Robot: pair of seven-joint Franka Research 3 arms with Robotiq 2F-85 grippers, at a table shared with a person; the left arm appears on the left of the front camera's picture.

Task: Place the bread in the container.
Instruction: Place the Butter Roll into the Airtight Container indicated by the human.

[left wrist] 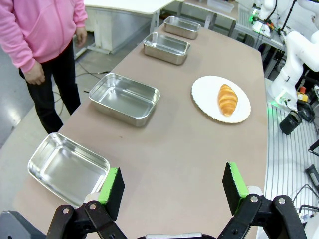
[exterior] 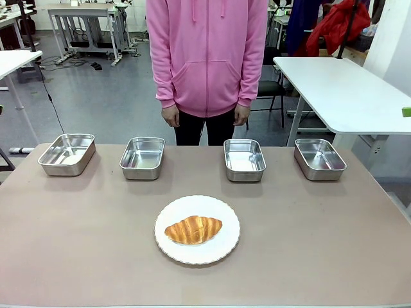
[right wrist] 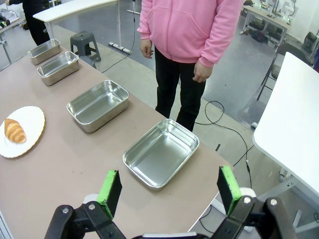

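A: Where did we see the bread [exterior: 193, 229]?
B: It lay on the white plate [exterior: 221, 250], at the lower centre of the front view, on the bench [exterior: 321, 244].
A: And the steel pans?
B: Four alike stood in a row across the middle of that frame, above the plate and well apart from it: the far-left pan [exterior: 67, 154], the second pan [exterior: 142, 157], the third pan [exterior: 244, 159], the far-right pan [exterior: 320, 158].
A: The claws?
B: We found the left claw [left wrist: 173, 185] and the right claw [right wrist: 168, 188] each with fingers wide apart, above the bench.
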